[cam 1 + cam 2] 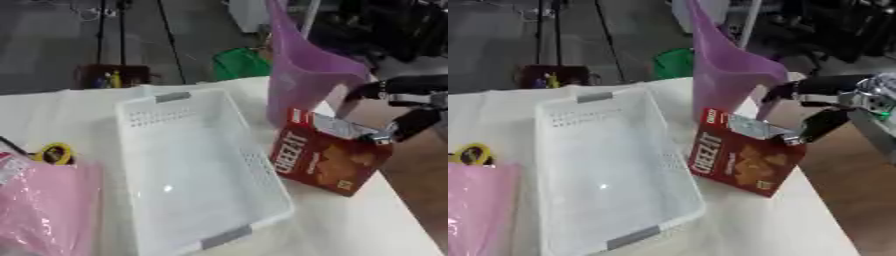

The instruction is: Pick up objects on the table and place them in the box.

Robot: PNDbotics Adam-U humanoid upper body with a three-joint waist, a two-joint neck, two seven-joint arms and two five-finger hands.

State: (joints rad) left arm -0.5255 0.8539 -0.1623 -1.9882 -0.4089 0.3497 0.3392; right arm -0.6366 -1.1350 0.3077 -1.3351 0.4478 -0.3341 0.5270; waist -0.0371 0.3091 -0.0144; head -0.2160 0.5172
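While the red Cheez-It carton [325, 161] stands tilted at centre right of the tabletop [350, 225], just right of the empty white box [188, 170], the right robot hand [820, 107] touches its upper-right corner, fingers spread; the box lies leftward.
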